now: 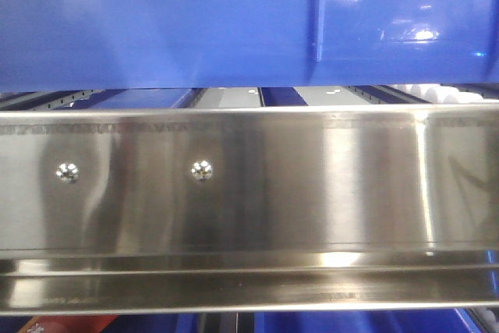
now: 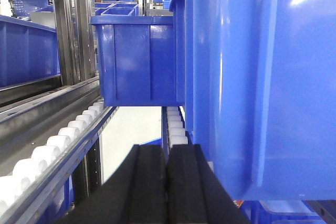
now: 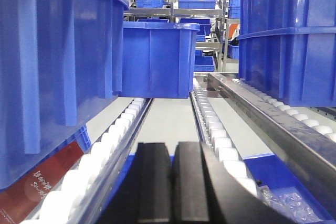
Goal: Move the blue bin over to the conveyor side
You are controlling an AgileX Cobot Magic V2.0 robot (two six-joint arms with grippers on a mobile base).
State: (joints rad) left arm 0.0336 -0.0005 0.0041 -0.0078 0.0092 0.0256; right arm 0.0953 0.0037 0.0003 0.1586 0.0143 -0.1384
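Note:
The blue bin (image 1: pixel 195 21) fills the top of the front view, its glossy wall hanging just above a steel rail. The left wrist view has its ribbed side wall (image 2: pixel 262 77) close on the right, and the right wrist view has it (image 3: pixel 52 51) close on the left. My left gripper (image 2: pixel 168 148) is shut with nothing in it, its black fingers just left of the bin's lower corner. Just as empty and shut, my right gripper (image 3: pixel 173 145) sits to the right of the bin, over the gap between two roller tracks. The conveyor is in view.
A shiny stainless rail (image 1: pixel 249 185) with two screws spans the front view. White roller tracks (image 2: pixel 58 142) (image 3: pixel 215 129) run away from me. Another blue crate (image 3: pixel 157 59) sits further back on the rollers, and one more (image 3: pixel 289 35) stands at the right.

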